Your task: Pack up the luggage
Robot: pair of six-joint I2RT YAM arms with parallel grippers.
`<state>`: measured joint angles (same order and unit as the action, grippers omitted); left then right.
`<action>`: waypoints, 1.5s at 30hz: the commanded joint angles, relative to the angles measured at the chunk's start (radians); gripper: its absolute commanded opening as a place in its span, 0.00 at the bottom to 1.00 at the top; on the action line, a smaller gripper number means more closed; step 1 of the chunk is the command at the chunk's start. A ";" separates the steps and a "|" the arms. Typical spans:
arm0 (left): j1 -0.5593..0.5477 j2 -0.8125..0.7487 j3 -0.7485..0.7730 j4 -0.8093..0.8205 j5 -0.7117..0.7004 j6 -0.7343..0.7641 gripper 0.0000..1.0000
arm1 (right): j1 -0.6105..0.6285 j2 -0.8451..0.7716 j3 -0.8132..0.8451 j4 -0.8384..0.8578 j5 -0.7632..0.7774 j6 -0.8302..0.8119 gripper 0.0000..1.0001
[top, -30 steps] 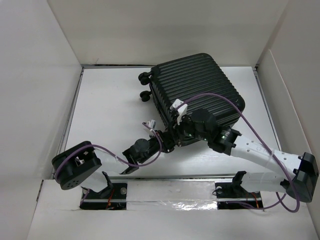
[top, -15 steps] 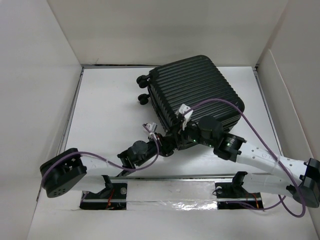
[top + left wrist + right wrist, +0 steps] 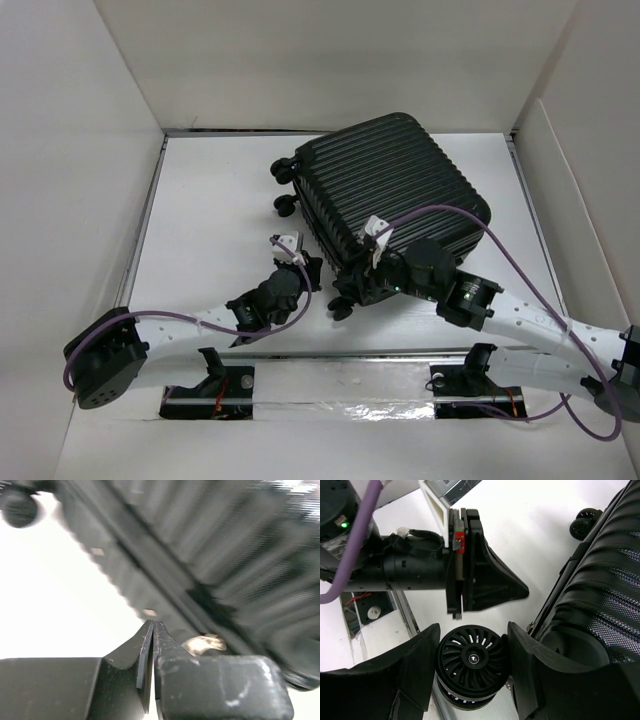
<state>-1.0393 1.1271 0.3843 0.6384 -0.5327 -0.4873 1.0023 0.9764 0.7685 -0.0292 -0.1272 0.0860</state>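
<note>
Luggage [image 3: 390, 185] lies shut on bench [image 3: 210, 200], packing seemingly near done. Left end effector [image 3: 152, 628] pressed together, empty; right end effector [image 3: 472, 647] pinches wheel [image 3: 472, 661].

White tabletop boxed in by plain pale panels

The tabletop [image 3: 210, 230] is a flat white board, evenly lit, carrying only soft shadows. A smooth off-white back wall [image 3: 330, 60] rises behind it. A left wall [image 3: 60, 200] and a right wall [image 3: 590, 180] of the same plain panel slant outward on either side, meeting the board along dark seams. A pale metal rail [image 3: 340, 356] runs along the near edge, with a strip of crinkled silver tape [image 3: 340, 412] just below it.
</note>
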 commanded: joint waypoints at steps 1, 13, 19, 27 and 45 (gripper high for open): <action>0.008 -0.032 0.008 -0.051 -0.202 0.072 0.00 | 0.018 -0.045 0.002 -0.015 -0.034 0.023 0.00; -0.065 -0.026 -0.085 0.262 0.459 0.027 0.25 | 0.018 0.002 0.049 -0.015 -0.029 0.006 0.00; -0.134 0.077 -0.053 0.336 0.466 0.026 0.48 | 0.009 0.022 0.067 0.011 -0.046 0.003 0.00; -0.134 0.192 -0.001 0.423 0.418 0.024 0.49 | -0.001 0.038 0.077 0.029 -0.078 0.008 0.00; -0.376 -0.007 -0.168 0.307 0.025 -0.056 0.46 | -0.076 0.169 0.138 0.140 -0.121 0.003 0.00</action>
<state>-1.3018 1.1591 0.2249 0.9794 -0.5503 -0.6128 0.9607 1.0889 0.8536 -0.0387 -0.3138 0.0612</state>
